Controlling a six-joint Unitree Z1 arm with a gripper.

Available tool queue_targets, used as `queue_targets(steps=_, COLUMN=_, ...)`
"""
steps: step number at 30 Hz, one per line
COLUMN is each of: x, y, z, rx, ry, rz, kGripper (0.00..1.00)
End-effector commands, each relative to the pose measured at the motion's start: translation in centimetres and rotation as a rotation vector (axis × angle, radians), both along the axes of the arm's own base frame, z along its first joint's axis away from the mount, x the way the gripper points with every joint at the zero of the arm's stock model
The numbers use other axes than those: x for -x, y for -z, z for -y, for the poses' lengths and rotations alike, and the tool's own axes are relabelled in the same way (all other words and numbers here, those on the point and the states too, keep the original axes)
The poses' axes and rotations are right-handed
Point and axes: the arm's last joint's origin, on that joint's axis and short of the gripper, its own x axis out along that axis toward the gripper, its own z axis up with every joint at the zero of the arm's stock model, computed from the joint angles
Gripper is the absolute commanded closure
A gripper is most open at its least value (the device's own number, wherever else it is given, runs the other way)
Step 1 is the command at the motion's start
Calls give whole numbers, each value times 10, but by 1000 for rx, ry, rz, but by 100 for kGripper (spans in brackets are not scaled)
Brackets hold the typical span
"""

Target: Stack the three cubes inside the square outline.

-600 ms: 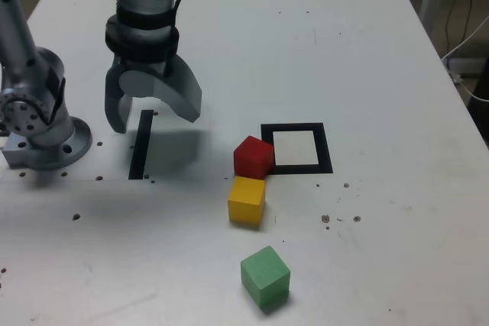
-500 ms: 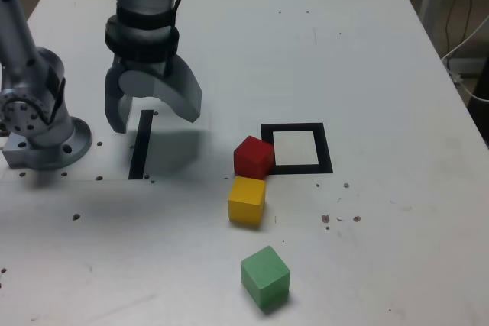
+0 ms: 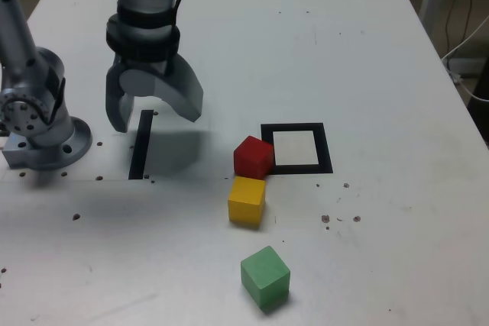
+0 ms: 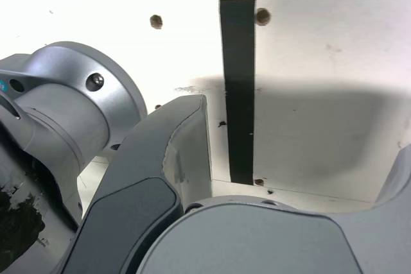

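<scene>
Cubes outside square outline

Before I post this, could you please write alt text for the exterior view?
Red cube, yellow cube and green cube sit unstacked on a white table, the red one at the left edge of a black square outline. The robot's open claw hovers above the table near a black strip.
</scene>
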Motion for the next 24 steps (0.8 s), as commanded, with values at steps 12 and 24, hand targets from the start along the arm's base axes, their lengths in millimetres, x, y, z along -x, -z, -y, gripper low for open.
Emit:
queue_targets(steps=12, x=-27, y=-13, z=0, rx=0, ry=140, rz=48, kGripper=0)
queue_targets(steps=24, x=-66, y=-37, z=33, rx=-22, ry=381, rz=90, kGripper=0)
